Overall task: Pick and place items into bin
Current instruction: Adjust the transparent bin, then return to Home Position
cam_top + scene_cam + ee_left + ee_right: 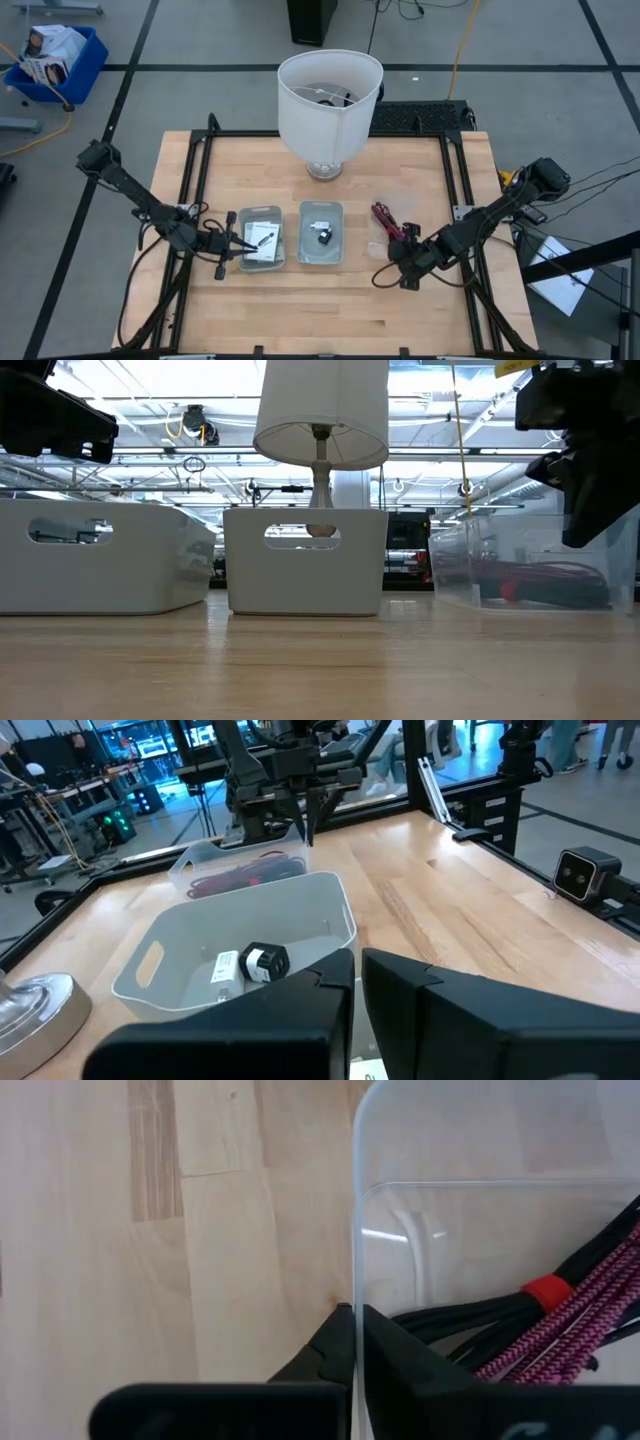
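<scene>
Three small bins stand in a row on the wooden table. The left grey bin (262, 238) holds white packets and a black part. The middle grey bin (321, 232) holds a small black part and a small white part (262, 960). The clear bin (530, 560) on the right holds black and magenta cables. My right gripper (352, 1325) is shut on the clear bin's wall. My left gripper (238, 246) hovers above the left bin's left side, its fingers (330, 990) almost together. Whether anything sits between them I cannot tell. My right gripper pinches the clear bin's thin side wall (353, 1230) at its rim, one finger inside the bin and one outside over the table. The fingers come slanting down from the table's right side. The bin stands upright with its base on the table.
A big white lampshade (330, 100) on a metal foot stands at the table's far middle. Black frame rails run along the table's left and right edges. A blue crate (55, 60) sits on the floor at the far left. Bare wood lies along the near edge.
</scene>
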`<state>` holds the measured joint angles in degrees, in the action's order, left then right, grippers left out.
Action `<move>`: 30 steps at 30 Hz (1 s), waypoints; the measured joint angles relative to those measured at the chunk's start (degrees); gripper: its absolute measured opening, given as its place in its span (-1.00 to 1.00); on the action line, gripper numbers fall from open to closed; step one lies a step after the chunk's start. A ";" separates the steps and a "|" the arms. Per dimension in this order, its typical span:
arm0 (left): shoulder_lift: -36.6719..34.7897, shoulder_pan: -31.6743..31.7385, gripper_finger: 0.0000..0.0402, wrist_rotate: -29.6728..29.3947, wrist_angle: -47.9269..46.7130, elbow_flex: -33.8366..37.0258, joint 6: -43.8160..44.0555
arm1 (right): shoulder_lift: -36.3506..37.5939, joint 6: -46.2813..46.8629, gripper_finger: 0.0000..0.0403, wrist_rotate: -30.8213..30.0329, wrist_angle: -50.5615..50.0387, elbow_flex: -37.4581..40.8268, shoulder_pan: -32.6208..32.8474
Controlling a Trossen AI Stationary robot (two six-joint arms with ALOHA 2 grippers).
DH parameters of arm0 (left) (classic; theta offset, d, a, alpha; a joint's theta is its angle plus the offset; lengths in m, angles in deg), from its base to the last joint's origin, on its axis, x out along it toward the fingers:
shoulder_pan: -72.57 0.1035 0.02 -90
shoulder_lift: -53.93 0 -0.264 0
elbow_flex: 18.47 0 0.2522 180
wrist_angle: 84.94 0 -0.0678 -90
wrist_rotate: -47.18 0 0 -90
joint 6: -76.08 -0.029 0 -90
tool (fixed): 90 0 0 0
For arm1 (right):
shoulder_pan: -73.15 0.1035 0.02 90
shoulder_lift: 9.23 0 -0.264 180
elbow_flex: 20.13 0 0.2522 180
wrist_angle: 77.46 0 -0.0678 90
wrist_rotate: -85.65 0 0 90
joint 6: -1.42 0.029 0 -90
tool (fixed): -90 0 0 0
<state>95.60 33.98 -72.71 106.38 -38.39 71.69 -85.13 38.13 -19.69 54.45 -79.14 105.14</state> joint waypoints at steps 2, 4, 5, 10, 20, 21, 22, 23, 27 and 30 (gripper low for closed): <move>0.00 0.00 -0.85 -0.02 -0.02 0.00 0.00 | 0.00 0.93 -0.98 0.33 0.01 0.00 -0.02; 0.00 0.00 -0.85 -0.01 -0.02 0.00 0.00 | 0.00 2.11 -0.95 0.45 0.00 0.00 -0.02; 0.00 0.00 -0.85 -0.01 -0.03 0.00 0.00 | 0.01 2.59 -0.92 0.71 -0.07 0.02 -0.02; 0.00 0.00 -0.85 0.00 -0.79 0.00 1.19 | 0.11 1.53 -0.73 0.88 1.52 0.11 0.00; 0.02 -0.02 -0.85 0.00 -1.56 0.00 0.36 | 1.57 -1.41 -0.25 0.73 4.91 0.09 0.00; 0.02 0.00 -0.85 -0.07 -1.60 0.00 0.33 | 2.24 -1.60 -0.22 0.66 5.28 0.09 0.00; 0.02 0.00 -0.85 -0.57 -1.44 0.00 0.31 | 3.02 -2.10 -0.20 0.66 5.78 0.09 0.00; 0.02 0.00 -0.85 -1.79 -1.29 0.00 0.22 | 3.97 -2.94 -0.19 0.64 6.47 0.09 0.00; 0.00 0.22 -0.85 -7.84 -0.94 -0.04 0.26 | 8.17 -9.79 -0.21 -0.94 8.58 0.09 0.00; -0.05 2.33 -0.85 -9.59 -0.89 -0.39 -1.74 | 11.35 -19.40 -0.37 -5.43 10.26 0.21 -0.05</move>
<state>95.55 36.30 -82.31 105.49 -38.77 69.95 -73.78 18.73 -25.12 64.71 -78.94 105.09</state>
